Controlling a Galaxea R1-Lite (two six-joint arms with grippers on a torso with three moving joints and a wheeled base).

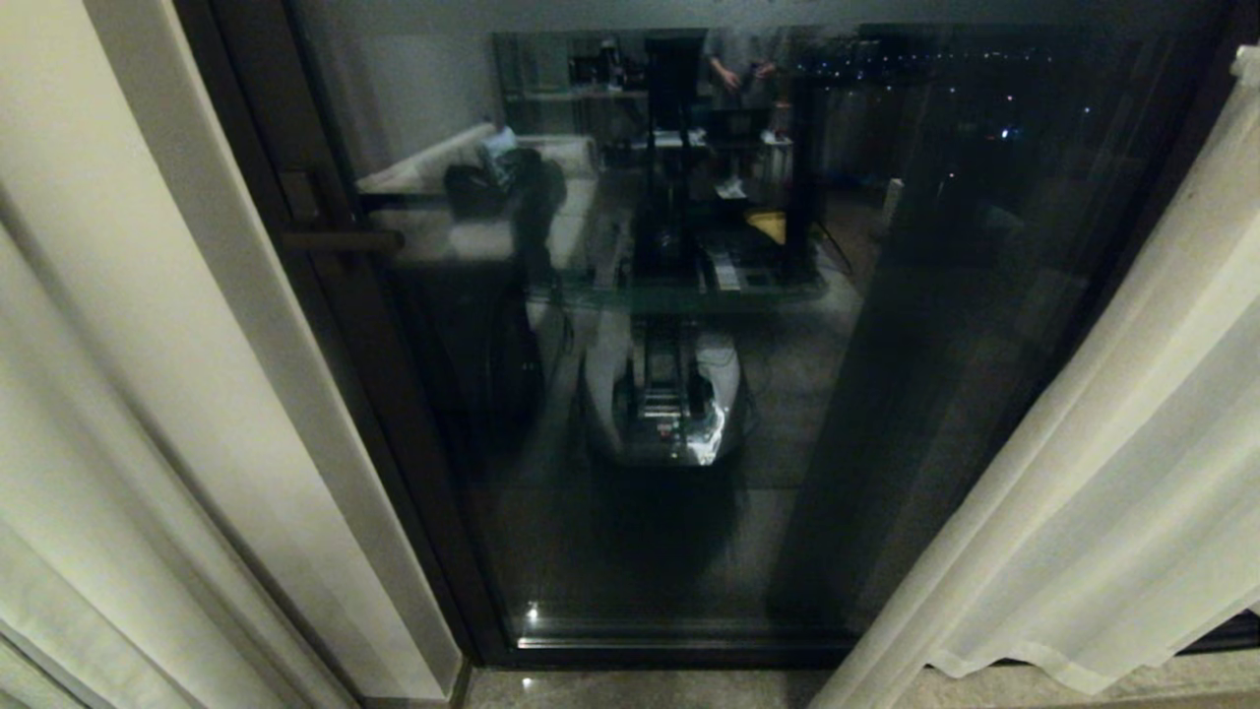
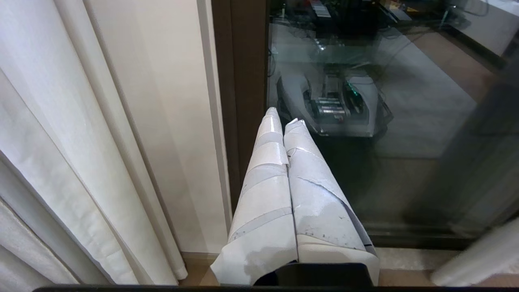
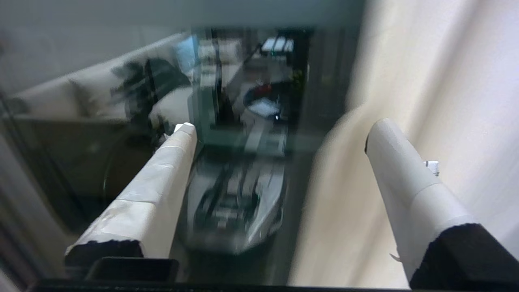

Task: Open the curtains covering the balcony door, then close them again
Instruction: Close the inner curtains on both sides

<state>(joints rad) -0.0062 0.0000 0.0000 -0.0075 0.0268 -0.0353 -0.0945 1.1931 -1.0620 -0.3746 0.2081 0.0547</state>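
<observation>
The balcony door (image 1: 886, 325) fills the middle of the head view, its dark glass uncovered and mirroring the room. The cream curtains hang to both sides: heavy folds on the left (image 1: 108, 394) and a thinner drape on the right (image 1: 1132, 443). Neither arm shows in the head view. My right gripper (image 3: 284, 129) stands open in front of the glass (image 3: 121, 162), and its white-taped fingers (image 3: 170, 162) hold nothing. The blurred curtain fabric (image 3: 425, 81) lies just beside its other finger. My left gripper (image 2: 284, 119) is shut and empty, pointing at the door frame (image 2: 243, 81), with a curtain (image 2: 61, 142) off to one side.
A short bar handle (image 1: 340, 239) sits on the dark frame (image 1: 384, 394) at the door's left. A pale wall strip (image 1: 226, 295) separates frame and left curtain. The stone sill (image 1: 640, 689) runs along the bottom. The glass reflects my own base (image 1: 669, 404).
</observation>
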